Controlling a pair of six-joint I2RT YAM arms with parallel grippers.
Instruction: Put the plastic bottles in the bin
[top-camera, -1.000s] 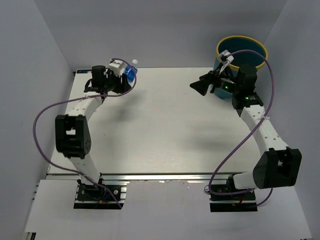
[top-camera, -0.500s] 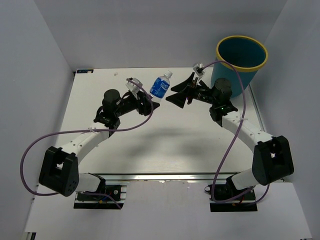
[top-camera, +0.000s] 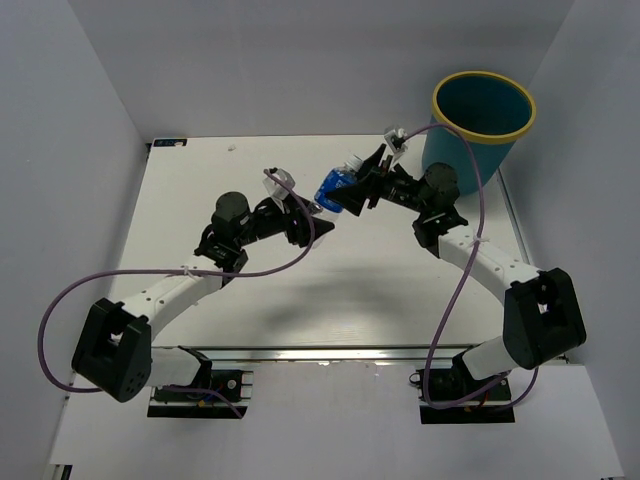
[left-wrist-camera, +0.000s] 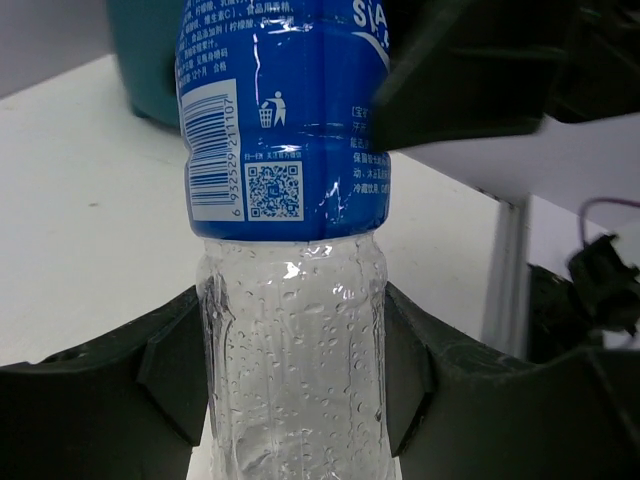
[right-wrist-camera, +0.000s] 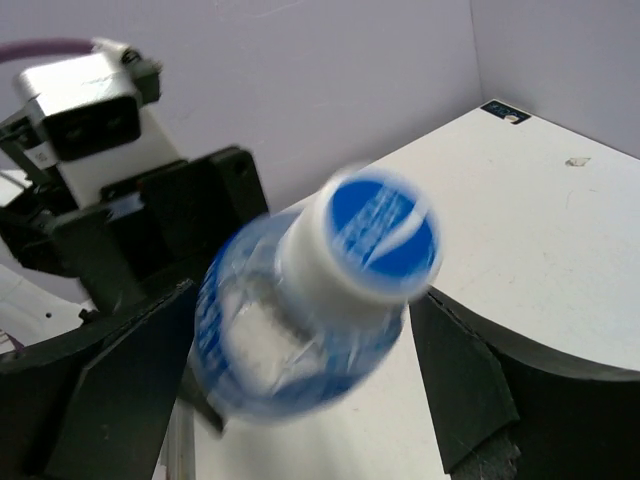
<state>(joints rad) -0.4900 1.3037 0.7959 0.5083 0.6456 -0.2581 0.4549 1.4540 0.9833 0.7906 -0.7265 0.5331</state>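
Top external view gives us the two arms meeting over the middle of the white table (top-camera: 250, 290), with one clear plastic bottle with a blue label (top-camera: 335, 187) raised between them, off the tabletop and tilted, its cap end pointing up toward the right arm. We see the left gripper (top-camera: 318, 206) clenched on the clear lower part of that bottle; in the left wrist view its dark fingers (left-wrist-camera: 175, 370) press against both sides of the body just below the label, where droplets cling to the inside of the plastic and a barcode and a QR code show on the blue wrap. We see the right gripper (top-camera: 358, 186) spread wide around the cap end, grasping nothing. In the right wrist view the blurred, blue-topped cap (right-wrist-camera: 385, 235) sits between its two fingers (right-wrist-camera: 465, 385) with a gap on either side, so we read no contact there. The teal bin with a yellow rim (top-camera: 495, 150) stands upright at the far right corner of the table, to the right of the bottle and apart from it. We see no other bottle in these views.
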